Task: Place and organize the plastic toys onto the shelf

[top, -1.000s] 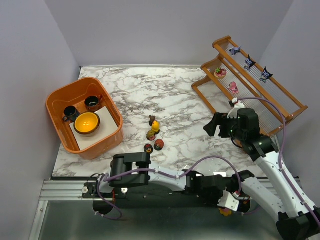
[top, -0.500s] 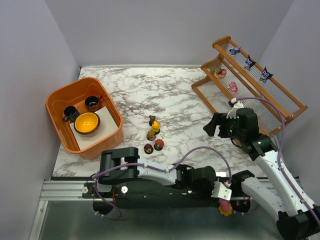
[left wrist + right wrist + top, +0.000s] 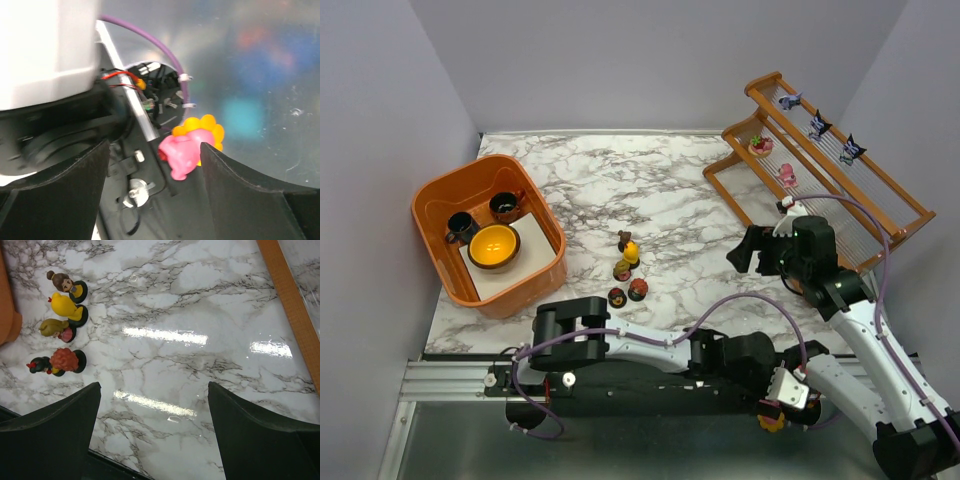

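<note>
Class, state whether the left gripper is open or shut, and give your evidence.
Open: the left gripper has its fingers wide apart, the pink-and-yellow toy visible in the gap.

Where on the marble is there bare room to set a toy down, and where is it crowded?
Bare marble runs along the far side, between the orange tub and the shelf. Another open strip lies between the toy cluster and the right pincer. It is crowded only at that cluster, near the front edge.

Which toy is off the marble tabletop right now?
The pink-and-yellow figurine, down below the near edge of the marble table. The other toys all stand on the marble or on the shelf.
</note>
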Action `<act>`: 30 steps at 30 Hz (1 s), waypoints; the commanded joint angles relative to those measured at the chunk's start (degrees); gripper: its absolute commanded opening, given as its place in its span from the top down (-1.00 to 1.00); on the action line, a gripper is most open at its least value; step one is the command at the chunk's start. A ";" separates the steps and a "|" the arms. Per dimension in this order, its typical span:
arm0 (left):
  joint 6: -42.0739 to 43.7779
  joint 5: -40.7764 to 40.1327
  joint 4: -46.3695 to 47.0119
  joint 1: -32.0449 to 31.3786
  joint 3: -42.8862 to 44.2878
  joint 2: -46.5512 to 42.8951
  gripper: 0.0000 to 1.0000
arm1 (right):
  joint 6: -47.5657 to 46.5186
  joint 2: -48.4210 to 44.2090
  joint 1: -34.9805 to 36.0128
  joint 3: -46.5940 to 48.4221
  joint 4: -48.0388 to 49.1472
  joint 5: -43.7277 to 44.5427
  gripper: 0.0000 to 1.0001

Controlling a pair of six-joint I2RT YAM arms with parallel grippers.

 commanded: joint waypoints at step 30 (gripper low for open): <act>-2.20 1.48 -0.21 -1.15 -0.61 7.31 0.21 | 0.03 0.97 -0.38 -1.26 2.88 -2.19 -0.87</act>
